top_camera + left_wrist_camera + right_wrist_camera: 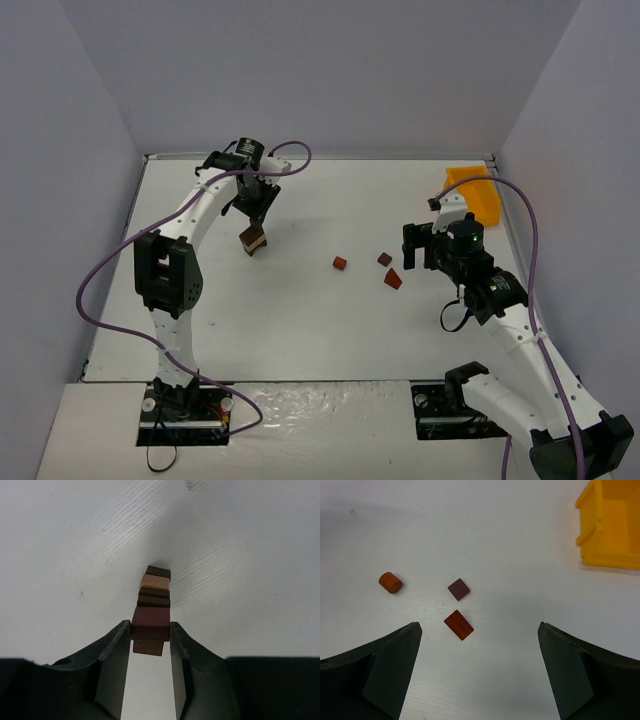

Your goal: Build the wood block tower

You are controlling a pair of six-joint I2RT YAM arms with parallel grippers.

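The tower stands at the back left of the table, a narrow stack of dark brown, tan and reddish wood blocks. My left gripper is shut on the stack's reddish block, one finger on each side. A mid-brown piece shows just beneath that block. From above, the left gripper points steeply down onto the tower. Three loose blocks lie mid-table: an orange-brown rounded one, a dark square one and a reddish one. My right gripper hovers to the right of them, open and holding nothing.
A yellow plastic bin sits at the back right corner, also seen in the right wrist view. Grey walls close the table on three sides. A purple cable loops off each arm.
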